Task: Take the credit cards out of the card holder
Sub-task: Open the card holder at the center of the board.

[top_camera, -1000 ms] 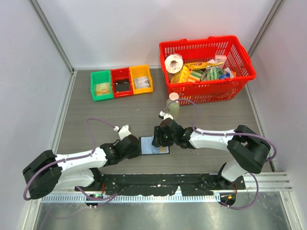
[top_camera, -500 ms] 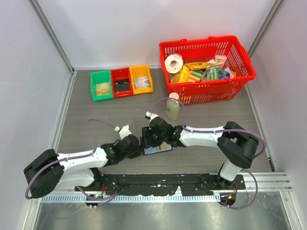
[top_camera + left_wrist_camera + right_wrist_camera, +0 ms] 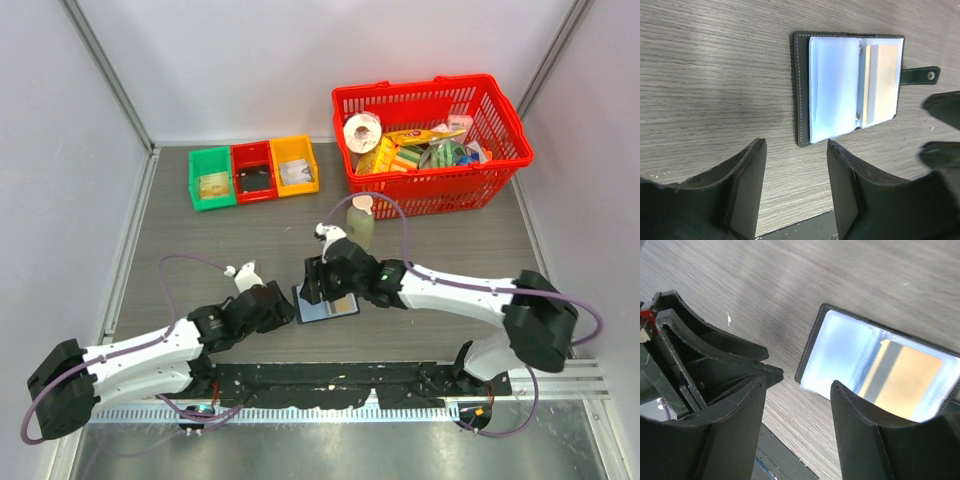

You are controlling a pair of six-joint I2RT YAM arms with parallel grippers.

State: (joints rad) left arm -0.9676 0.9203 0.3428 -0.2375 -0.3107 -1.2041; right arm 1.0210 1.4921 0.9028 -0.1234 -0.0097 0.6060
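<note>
The card holder (image 3: 337, 308) lies open and flat on the table between my two arms. In the left wrist view the card holder (image 3: 850, 90) shows pale blue inner sleeves, with a yellow-orange credit card (image 3: 882, 82) in the far sleeve and the clasp strap beyond it. The card (image 3: 912, 382) also shows in the right wrist view. My left gripper (image 3: 796, 145) is open and empty, just short of the holder's near edge. My right gripper (image 3: 797, 385) is open and empty, raised over the holder's left part, its tips close to the left gripper's.
A red basket (image 3: 500, 150) of groceries stands at the back right, with a small bottle (image 3: 360, 225) in front of it. Green (image 3: 212, 178), red (image 3: 252, 172) and orange (image 3: 295, 165) trays sit at the back left. The black base rail (image 3: 330, 380) runs along the near edge.
My right gripper moved slightly left and rose over the holder. My left gripper rose slightly. The holder shifted slightly.
</note>
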